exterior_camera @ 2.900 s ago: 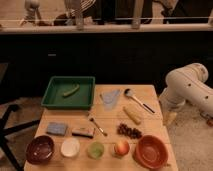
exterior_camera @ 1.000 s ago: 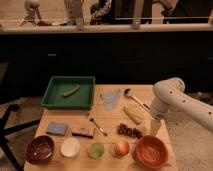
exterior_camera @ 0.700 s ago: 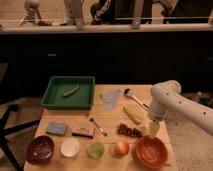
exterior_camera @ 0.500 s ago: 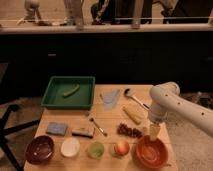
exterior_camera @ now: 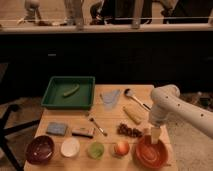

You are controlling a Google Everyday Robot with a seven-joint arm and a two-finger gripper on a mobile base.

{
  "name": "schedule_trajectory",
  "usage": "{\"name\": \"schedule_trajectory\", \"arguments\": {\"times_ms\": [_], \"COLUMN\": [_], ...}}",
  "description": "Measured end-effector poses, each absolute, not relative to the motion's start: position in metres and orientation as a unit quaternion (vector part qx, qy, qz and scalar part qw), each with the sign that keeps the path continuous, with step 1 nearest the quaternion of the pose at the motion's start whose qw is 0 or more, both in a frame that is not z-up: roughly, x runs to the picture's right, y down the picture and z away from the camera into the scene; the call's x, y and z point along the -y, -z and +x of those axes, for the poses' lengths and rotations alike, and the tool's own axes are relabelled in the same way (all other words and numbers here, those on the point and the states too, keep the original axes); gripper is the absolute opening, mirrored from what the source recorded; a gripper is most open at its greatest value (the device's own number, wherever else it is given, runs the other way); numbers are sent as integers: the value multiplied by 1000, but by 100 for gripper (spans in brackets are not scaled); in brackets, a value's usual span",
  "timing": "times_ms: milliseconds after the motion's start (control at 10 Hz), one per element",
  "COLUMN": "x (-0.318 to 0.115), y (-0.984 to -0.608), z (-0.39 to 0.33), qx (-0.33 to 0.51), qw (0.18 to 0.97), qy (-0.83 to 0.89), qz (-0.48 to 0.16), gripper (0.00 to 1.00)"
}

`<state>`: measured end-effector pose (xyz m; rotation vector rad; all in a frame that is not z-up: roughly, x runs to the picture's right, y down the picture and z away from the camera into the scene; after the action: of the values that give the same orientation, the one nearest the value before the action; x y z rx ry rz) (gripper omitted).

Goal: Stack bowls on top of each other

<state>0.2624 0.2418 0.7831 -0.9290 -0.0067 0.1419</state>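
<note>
Two bowls rest along the front edge of the wooden table [exterior_camera: 107, 117]. The large orange-red bowl [exterior_camera: 150, 154] is at the front right, and the dark maroon bowl [exterior_camera: 40, 149] is at the front left, far from it. My white arm reaches in from the right. Its gripper [exterior_camera: 155, 136] points down just above the far rim of the orange-red bowl, open, with nothing between its fingers.
Between the bowls stand a white cup [exterior_camera: 70, 147], a green cup [exterior_camera: 96, 149] and an apple [exterior_camera: 121, 148]. Grapes [exterior_camera: 130, 130], a yellow banana-like item [exterior_camera: 132, 114], a spoon [exterior_camera: 135, 97], a green tray [exterior_camera: 52, 95], a blue sponge [exterior_camera: 56, 128] and a dark bar [exterior_camera: 82, 132] lie behind.
My arm swung in from the right and came down over the orange-red bowl. In the last second the gripper sank slightly toward the bowl's rim. Nothing on the table moved.
</note>
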Motion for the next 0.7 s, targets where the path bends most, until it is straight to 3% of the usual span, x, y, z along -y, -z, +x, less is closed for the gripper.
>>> {"name": "schedule_trajectory", "arguments": {"times_ms": [700], "x": [-258], "y": [-792], "z": [268], "qx": [15], "qw": [897], "qy": [-58], "qz": [-437], "gripper": [78]}}
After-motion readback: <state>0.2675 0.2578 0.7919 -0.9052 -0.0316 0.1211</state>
